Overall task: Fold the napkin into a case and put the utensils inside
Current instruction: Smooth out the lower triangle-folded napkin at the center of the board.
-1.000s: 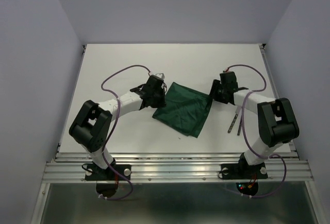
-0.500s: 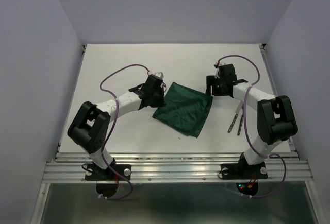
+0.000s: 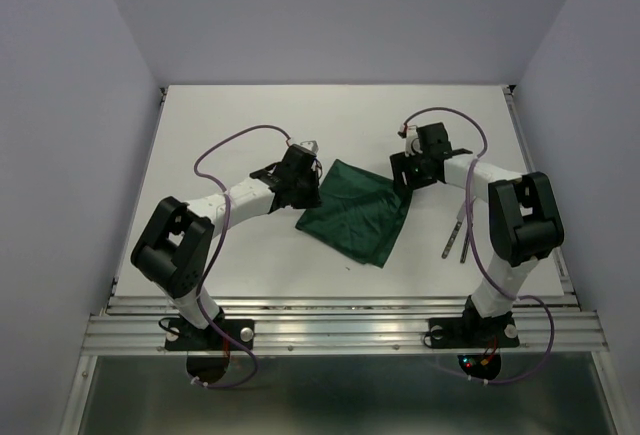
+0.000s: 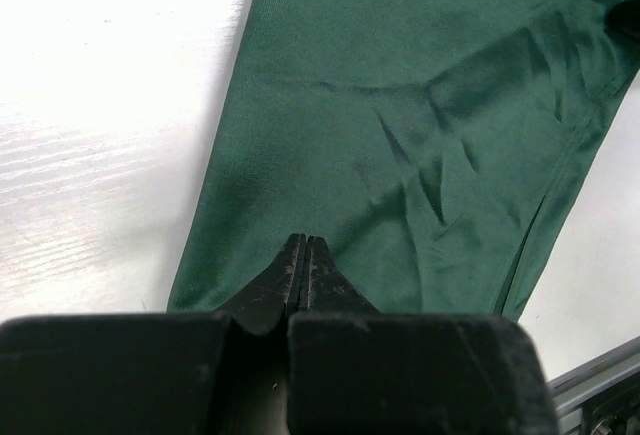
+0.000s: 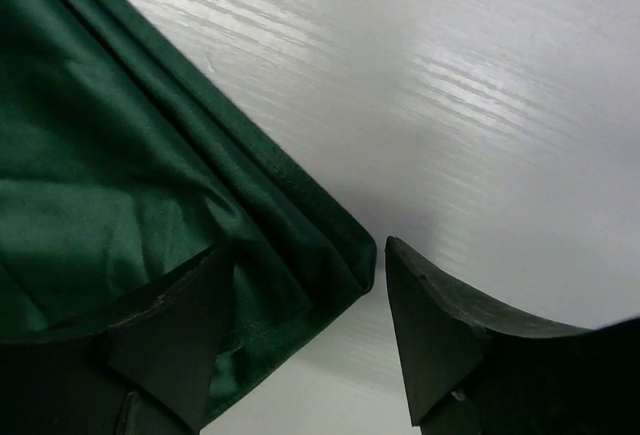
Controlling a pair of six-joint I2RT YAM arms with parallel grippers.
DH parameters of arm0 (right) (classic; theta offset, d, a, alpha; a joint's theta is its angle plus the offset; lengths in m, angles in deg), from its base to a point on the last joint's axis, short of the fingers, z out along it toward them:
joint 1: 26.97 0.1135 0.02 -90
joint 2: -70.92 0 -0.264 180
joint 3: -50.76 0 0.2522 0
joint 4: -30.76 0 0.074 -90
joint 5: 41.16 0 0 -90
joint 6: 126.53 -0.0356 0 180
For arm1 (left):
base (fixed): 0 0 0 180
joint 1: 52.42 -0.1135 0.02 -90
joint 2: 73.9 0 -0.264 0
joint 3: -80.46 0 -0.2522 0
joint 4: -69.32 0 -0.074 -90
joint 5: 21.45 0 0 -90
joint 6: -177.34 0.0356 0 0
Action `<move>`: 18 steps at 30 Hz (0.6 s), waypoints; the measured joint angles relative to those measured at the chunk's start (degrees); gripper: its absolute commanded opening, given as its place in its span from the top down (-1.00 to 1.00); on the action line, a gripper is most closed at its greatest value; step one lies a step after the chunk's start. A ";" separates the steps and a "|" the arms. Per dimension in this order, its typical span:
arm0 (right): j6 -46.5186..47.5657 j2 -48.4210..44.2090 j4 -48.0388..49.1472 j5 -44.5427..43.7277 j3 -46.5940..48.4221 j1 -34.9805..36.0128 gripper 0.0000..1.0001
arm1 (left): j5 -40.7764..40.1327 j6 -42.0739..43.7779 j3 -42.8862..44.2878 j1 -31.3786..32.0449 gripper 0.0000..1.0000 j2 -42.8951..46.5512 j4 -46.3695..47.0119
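My left hand [image 4: 303,253] is closed at the napkin's [image 3: 358,213] left edge; my right hand [image 5: 307,255] stands open, straddling its right corner.

I count one dark green napkin [image 3: 358,213], folded over, and two slim metal utensils [image 3: 450,237] on one white table [image 3: 220,135]. My own tools come to two: a left gripper [image 4: 305,247] and a right gripper [image 5: 308,255].
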 measured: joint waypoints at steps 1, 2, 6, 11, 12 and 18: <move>0.31 0.00 0.02 0.57 0.09 0.00 -0.31 | 0.04 0.00 0.00 0.00 1.00 0.00 0.00; 0.52 0.00 0.02 1.22 0.11 0.00 -0.26 | 0.13 0.00 0.00 0.00 1.00 0.00 0.00; 1.05 0.00 0.00 3.56 0.09 0.33 -0.19 | 0.22 -0.02 0.00 0.00 1.00 0.00 0.02; 1.79 0.44 -0.61 4.57 0.28 0.72 -0.09 | 0.57 -0.02 0.00 0.00 1.00 0.00 0.11; 1.86 0.70 -0.83 4.52 0.48 0.74 -0.05 | 0.59 0.00 0.00 0.00 1.00 0.00 0.15; 2.14 2.89 -1.03 2.93 2.03 1.07 0.21 | 0.76 -0.02 0.00 0.00 1.00 0.00 0.20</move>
